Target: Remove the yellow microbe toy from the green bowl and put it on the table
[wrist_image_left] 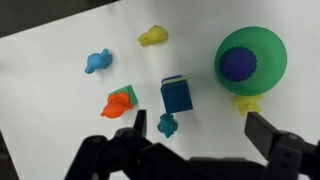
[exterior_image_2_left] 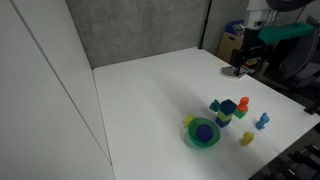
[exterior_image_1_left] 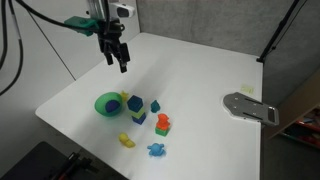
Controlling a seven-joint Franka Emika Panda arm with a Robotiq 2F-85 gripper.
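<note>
Gripper (exterior_image_1_left: 117,63) hangs in the air above the table (exterior_image_1_left: 200,70), well apart from the toy cluster; also seen in an exterior view (exterior_image_2_left: 238,68). Wrist view: gripper (wrist_image_left: 197,138) comes in from the bottom, jaws spread wide, fingers (wrist_image_left: 270,135) dark w/ the small teal toy in view btwn them, far below.

Green bowl (wrist_image_left: 262,40) stands near one table edge, toward a corner (exterior_image_1_left: 102,106) (exterior_image_2_left: 192,138). Inside it: a blue-purple ball (wrist_image_left: 238,64), nothing yellow.

Yellow microbe toy (wrist_image_left: 247,102) lies right at the bowl's rim, on the outside, seemingly on the table and touching the bowl wall. Whether it leans on the rim: can't tell. Same spot in both exterior views (exterior_image_1_left: 124,96) (exterior_image_2_left: 188,121).

Other items, all on the table inboard of the bowl:
- blue block (wrist_image_left: 176,95), near the bowl
- small teal toy (wrist_image_left: 168,124), just beside the block
- orange-red piece (wrist_image_left: 118,102) on a green block
- blue toy (wrist_image_left: 96,63), further out
- second yellow toy (wrist_image_left: 152,37), well apart from the bowl, near the table edge (exterior_image_1_left: 126,140)

Grey metal plate (exterior_image_1_left: 250,106) sits at the opposite edge of the table, well apart from everything else.
</note>
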